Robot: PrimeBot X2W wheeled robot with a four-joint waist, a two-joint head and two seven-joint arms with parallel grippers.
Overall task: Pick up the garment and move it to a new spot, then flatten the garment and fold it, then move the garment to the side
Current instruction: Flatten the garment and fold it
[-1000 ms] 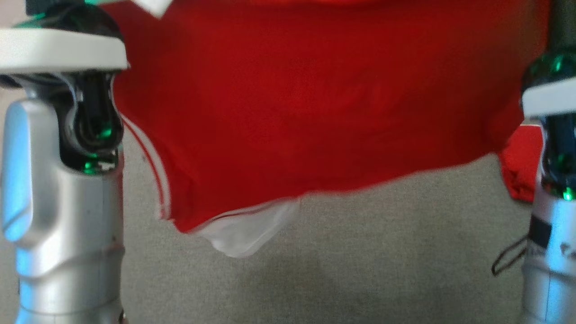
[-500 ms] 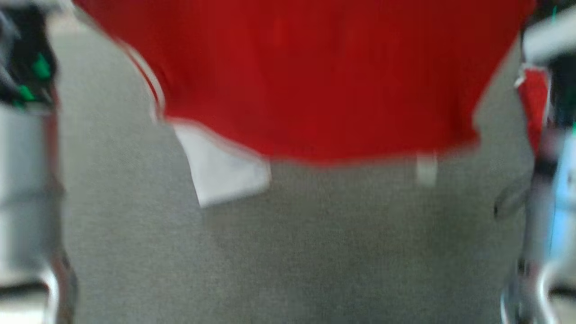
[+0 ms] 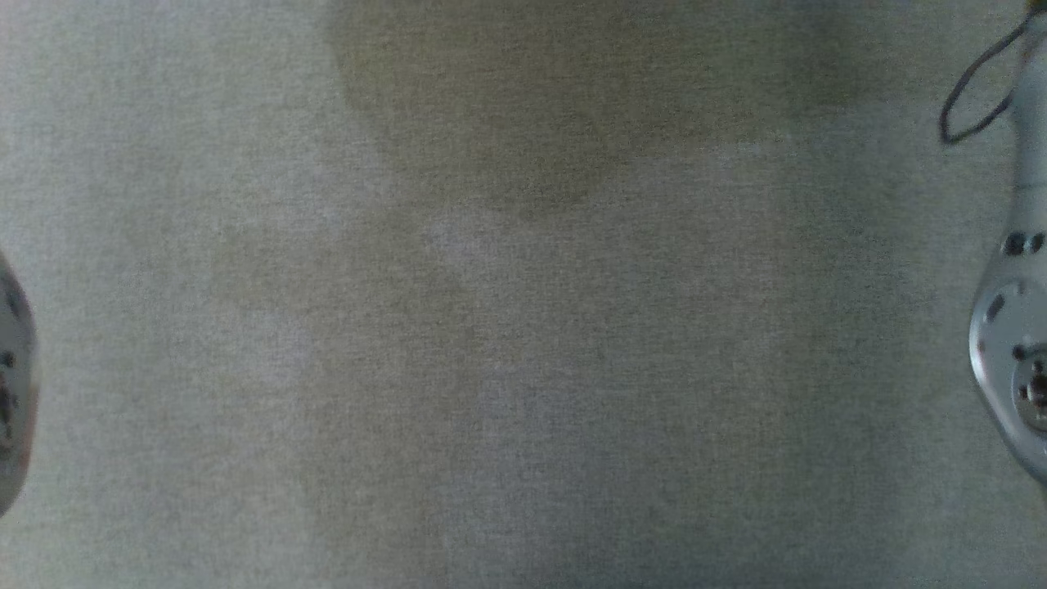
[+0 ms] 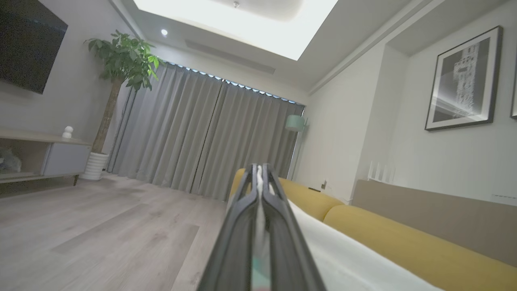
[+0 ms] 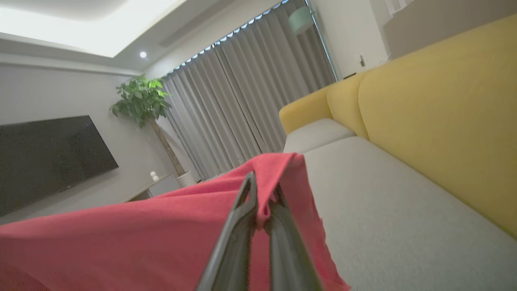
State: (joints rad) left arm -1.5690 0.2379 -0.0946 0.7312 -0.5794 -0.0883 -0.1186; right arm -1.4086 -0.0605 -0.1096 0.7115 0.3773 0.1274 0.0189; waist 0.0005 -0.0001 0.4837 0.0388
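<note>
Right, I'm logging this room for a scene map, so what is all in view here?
garment: one, red, pinched in the right pincer beside the sofa seat
sofa: one, yellow back, pale grey seat, along the wall
television: one, black, on the wall
potted plant: one, green, white pot, beside the curtains
curtains: one run, grey, far wall
floor lamp: one, mint shade, by the curtains
framed picture: one whole, black frame, above the sofa
cabinet: one, pale, under the television
right pincer: shut on the garment
left pincer: shut on a pale strip, likely the garment's trim
</note>
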